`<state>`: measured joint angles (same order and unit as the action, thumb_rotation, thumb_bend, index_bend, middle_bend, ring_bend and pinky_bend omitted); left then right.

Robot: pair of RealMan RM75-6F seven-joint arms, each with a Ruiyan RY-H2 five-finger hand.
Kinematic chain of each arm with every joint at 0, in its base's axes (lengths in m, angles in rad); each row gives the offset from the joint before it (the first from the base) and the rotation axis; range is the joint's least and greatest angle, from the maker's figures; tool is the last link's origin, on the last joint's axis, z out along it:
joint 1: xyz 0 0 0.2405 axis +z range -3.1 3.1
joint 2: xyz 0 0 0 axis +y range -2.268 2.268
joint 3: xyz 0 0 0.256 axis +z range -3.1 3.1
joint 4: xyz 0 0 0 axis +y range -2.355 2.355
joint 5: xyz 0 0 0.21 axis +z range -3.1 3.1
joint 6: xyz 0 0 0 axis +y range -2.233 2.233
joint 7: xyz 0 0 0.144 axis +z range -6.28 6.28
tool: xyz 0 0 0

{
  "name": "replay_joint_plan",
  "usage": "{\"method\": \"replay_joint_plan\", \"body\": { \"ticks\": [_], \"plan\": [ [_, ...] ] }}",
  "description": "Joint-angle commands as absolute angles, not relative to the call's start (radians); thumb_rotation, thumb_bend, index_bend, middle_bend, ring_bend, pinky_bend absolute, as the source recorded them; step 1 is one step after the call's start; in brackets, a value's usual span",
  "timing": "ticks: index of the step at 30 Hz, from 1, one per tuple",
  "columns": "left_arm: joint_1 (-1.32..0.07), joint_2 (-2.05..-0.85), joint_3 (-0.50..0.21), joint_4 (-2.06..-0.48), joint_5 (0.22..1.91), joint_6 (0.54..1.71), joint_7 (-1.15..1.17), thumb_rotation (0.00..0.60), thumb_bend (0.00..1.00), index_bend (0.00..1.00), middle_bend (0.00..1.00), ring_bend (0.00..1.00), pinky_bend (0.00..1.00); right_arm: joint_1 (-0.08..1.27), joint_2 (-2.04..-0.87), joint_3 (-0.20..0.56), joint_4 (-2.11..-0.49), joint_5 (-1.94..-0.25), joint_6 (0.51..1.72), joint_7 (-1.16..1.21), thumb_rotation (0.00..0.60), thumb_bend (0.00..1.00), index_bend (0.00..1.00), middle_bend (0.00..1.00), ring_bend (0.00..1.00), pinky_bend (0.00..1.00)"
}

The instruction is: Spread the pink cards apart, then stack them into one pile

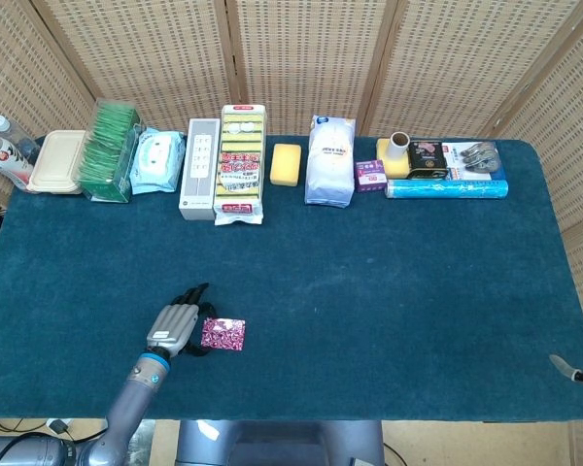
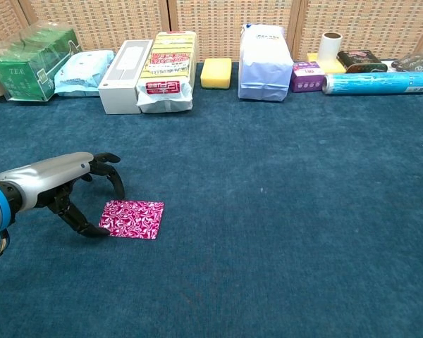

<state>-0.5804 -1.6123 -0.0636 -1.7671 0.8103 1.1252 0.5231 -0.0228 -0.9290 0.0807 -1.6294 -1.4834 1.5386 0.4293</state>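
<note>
The pink patterned cards [image 1: 222, 334] lie flat on the blue tablecloth near the front left, squared into one pile [image 2: 132, 219]. My left hand [image 1: 178, 325] sits just left of them, fingers arched and spread. In the chest view the left hand [image 2: 77, 190] has its thumb tip at the pile's near-left corner and its fingertips [image 2: 117, 186] just above the far-left corner; it holds nothing. Only the grey-tipped fingers of my right hand [image 1: 573, 370] show at the right edge in the head view.
Along the back edge stand a green tea box [image 2: 32, 62], a wipes pack [image 2: 84, 72], a white box [image 2: 124, 67], a sponge pack [image 2: 168, 70], a yellow sponge [image 2: 216, 72], a white bag [image 2: 265, 62], a purple box [image 2: 307, 76] and a blue roll [image 2: 378, 82].
</note>
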Motion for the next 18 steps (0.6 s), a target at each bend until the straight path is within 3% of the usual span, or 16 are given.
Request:
{"method": "replay_joint_plan", "body": {
  "ticks": [1, 7, 15, 18],
  "plan": [
    [-0.581, -1.612, -0.063, -1.767, 0.810, 1.126, 0.525, 0.600, 0.17, 0.36, 0.00, 0.00, 0.12, -0.023, -0.929, 0.081, -1.629, -1.482, 1.539, 0.429, 0.600, 0.00, 0.12, 0.10, 0.01, 0.00],
    [-0.582, -1.610, -0.059, -1.767, 0.826, 1.128, 0.527, 0.600, 0.17, 0.36, 0.00, 0.00, 0.12, -0.023, -0.929, 0.081, -1.631, -1.483, 1.539, 0.427, 0.600, 0.00, 0.12, 0.10, 0.01, 0.00],
    [-0.558, -1.551, -0.025, -1.803, 0.937, 1.146, 0.491, 0.600, 0.11, 0.02, 0.00, 0.00, 0.12, -0.023, -0.929, 0.080, -1.632, -1.484, 1.539, 0.426, 0.600, 0.00, 0.12, 0.10, 0.01, 0.00],
    [-0.540, -1.503, -0.001, -1.825, 0.997, 1.177, 0.493, 0.600, 0.07, 0.00, 0.00, 0.00, 0.12, -0.023, -0.928, 0.081, -1.631, -1.483, 1.540, 0.426, 0.600, 0.00, 0.12, 0.10, 0.01, 0.00]
  ]
}}
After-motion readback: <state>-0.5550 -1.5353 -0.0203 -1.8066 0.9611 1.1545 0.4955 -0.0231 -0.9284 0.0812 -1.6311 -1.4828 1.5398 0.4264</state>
